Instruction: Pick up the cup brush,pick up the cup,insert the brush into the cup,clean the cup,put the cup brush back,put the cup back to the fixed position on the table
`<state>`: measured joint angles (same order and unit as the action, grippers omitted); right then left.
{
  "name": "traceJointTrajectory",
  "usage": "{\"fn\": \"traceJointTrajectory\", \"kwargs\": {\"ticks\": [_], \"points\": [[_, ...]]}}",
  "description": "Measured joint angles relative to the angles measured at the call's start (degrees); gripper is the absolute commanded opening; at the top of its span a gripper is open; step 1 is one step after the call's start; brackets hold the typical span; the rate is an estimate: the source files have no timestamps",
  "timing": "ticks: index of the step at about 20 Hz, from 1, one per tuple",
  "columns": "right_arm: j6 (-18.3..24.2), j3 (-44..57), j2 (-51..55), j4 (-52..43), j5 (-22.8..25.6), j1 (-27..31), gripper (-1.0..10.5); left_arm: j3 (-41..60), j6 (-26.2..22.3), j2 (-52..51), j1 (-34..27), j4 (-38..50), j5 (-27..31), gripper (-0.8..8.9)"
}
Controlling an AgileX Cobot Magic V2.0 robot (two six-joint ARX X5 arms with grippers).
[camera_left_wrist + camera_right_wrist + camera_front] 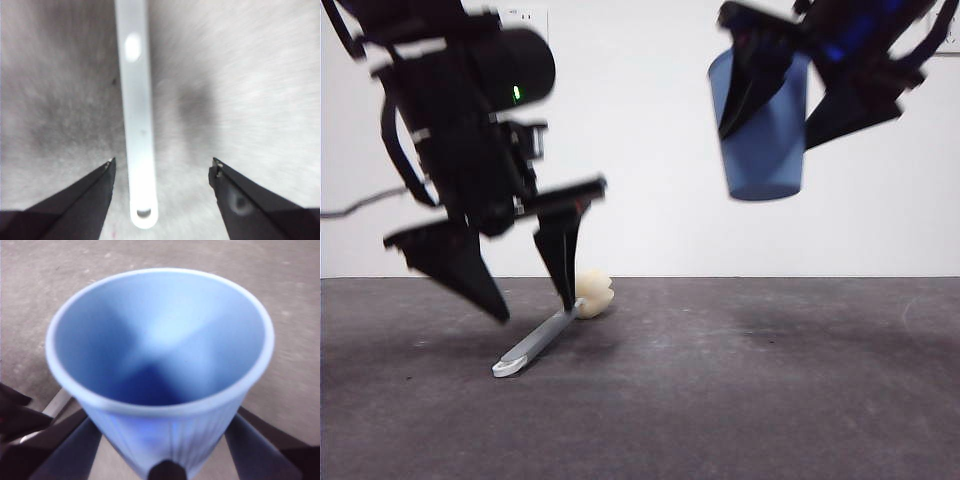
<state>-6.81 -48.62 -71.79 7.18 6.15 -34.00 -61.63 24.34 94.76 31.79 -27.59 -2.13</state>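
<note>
The cup brush [545,335] lies on the table [740,390], its cream-yellow sponge head [593,293] at the far end and its grey handle pointing towards the camera. My left gripper [535,305] is open just above the handle, one jaw on each side. In the left wrist view the handle [137,125] runs between the open jaws of the left gripper [162,167]. My right gripper [780,115] is shut on the light blue cup [762,125] and holds it high above the table. The right wrist view looks into the cup [160,365], which is empty.
A white wall [650,180] stands behind the table. A wall socket [525,18] shows at the top left. The left arm also shows at the edge of the right wrist view [20,425].
</note>
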Motion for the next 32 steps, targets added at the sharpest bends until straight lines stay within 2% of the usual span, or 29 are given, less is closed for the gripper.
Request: {"fn": "traceJointTrajectory", "kwargs": {"ticks": [5,7,10,15,24,25,29,32], "points": [[1.75,3.50,-9.68,-14.12,-2.08,1.42,-0.2,0.02,-3.17,-11.67,0.00,-4.37,-3.52,3.22],[2.16,4.61,-13.55,-19.37,-4.33,2.49,-0.2,0.02,-3.87,-17.07,0.00,-5.77,-4.09,3.22],[2.56,5.29,-18.88,-25.97,-4.70,4.17,-0.2,0.02,-4.68,-25.16,0.00,-8.22,-4.11,3.22],[3.85,5.86,-24.79,-32.15,-7.43,7.30,-0.2,0.02,-5.29,-33.92,0.00,-11.69,-4.09,3.22],[6.43,5.88,-28.65,-34.64,-9.18,9.29,-0.1,0.02,-5.29,-35.36,0.00,-13.11,-4.04,3.22],[6.45,5.86,-28.65,-34.23,-9.16,9.25,0.3,0.02,-5.31,-35.36,0.00,-13.11,-4.04,3.22],[6.64,5.07,-27.76,-28.83,-9.16,9.22,3.3,0.02,-5.75,-35.36,0.00,-13.11,-4.00,3.22],[6.80,4.70,-26.97,-26.86,-9.14,9.22,3.9,0.02,-5.88,-35.36,0.00,-13.11,-4.00,3.22]]}}
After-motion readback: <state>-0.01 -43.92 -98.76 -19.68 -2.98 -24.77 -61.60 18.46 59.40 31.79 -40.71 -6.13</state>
